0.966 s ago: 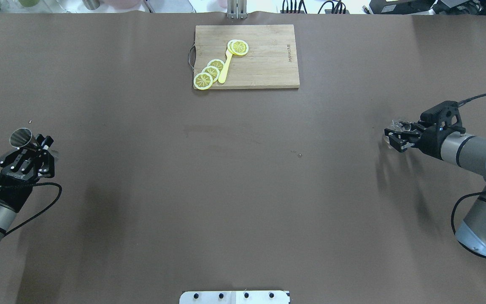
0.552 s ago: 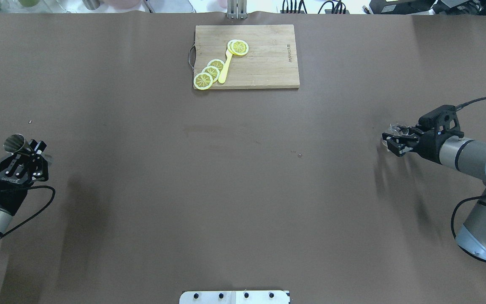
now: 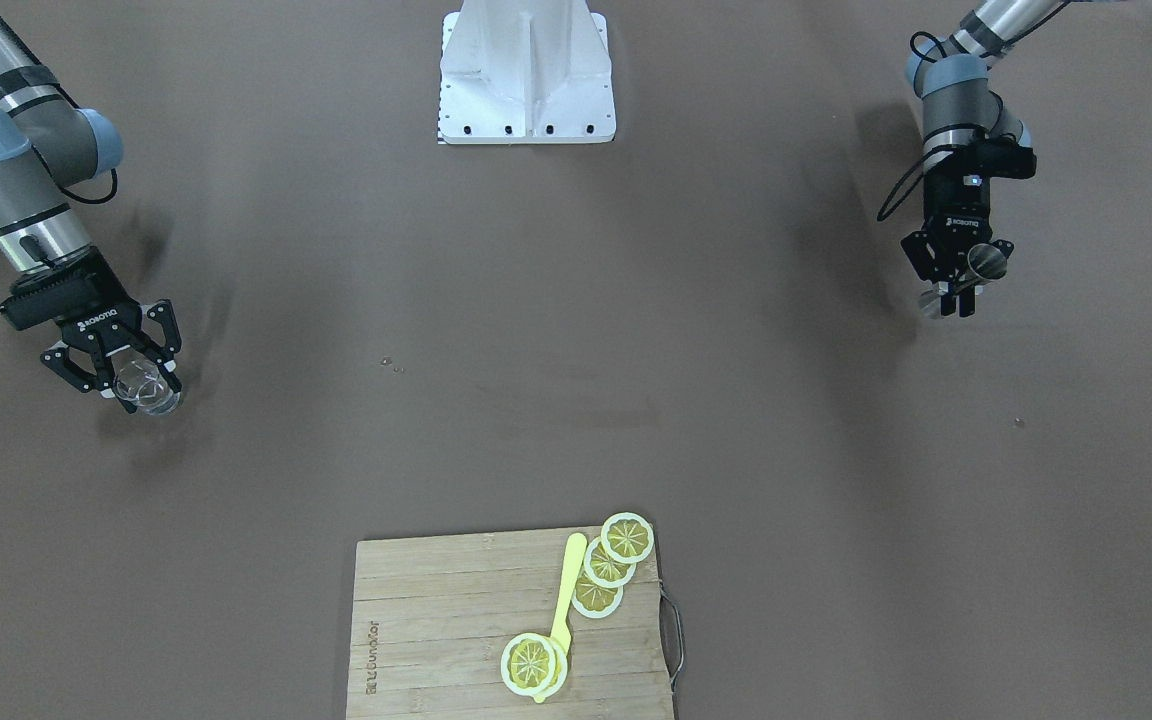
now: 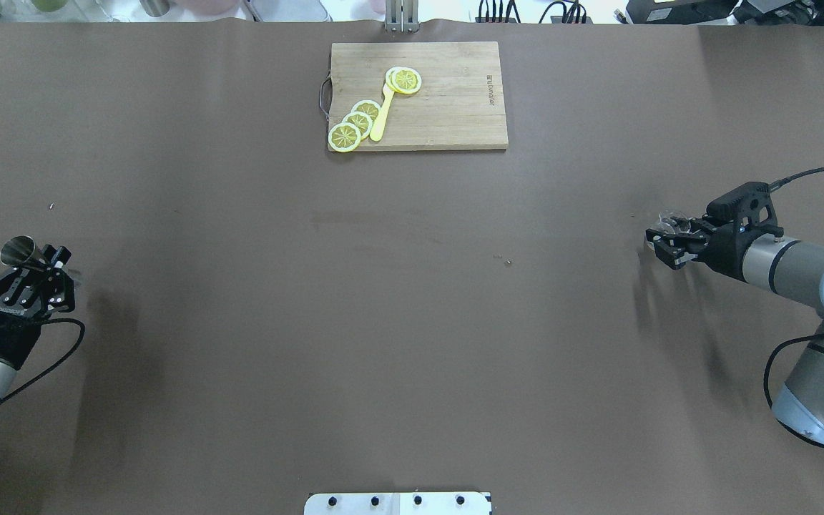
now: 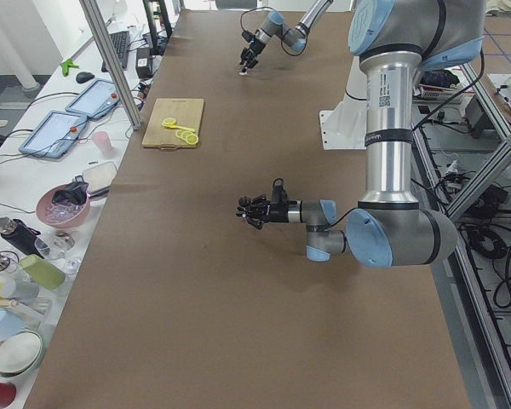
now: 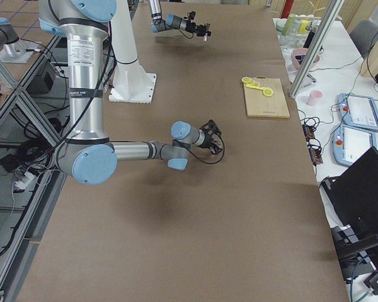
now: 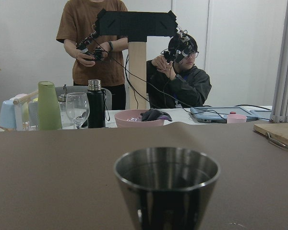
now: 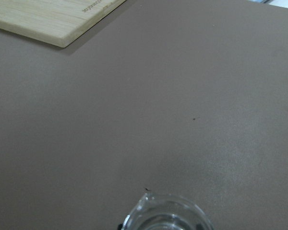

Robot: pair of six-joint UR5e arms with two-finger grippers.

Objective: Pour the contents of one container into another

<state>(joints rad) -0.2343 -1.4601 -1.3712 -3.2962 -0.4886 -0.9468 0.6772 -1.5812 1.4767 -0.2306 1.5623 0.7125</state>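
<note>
Wide, bare brown table (image 4: 412, 322) lies open between the two hands. The left gripper (image 4: 51, 261) is clamped on a smooth, tapered steel cup (image 4: 17, 250). The right gripper (image 3: 126, 362) pinches a faceted clear glass (image 3: 148, 386) at its fingertips. A bamboo board (image 4: 448, 107) sits well ahead of both. Neither vessel's contents can be made out.

White lettering reading "ROBOTIQ" stands on the black body of the right gripper (image 3: 141, 384) in the front-facing view, and the same word shows smaller on the left gripper (image 3: 960, 298). The wooden cutting board (image 3: 436, 620) carries a burned-in brand mark along one short edge, too small to read with certainty.
</note>
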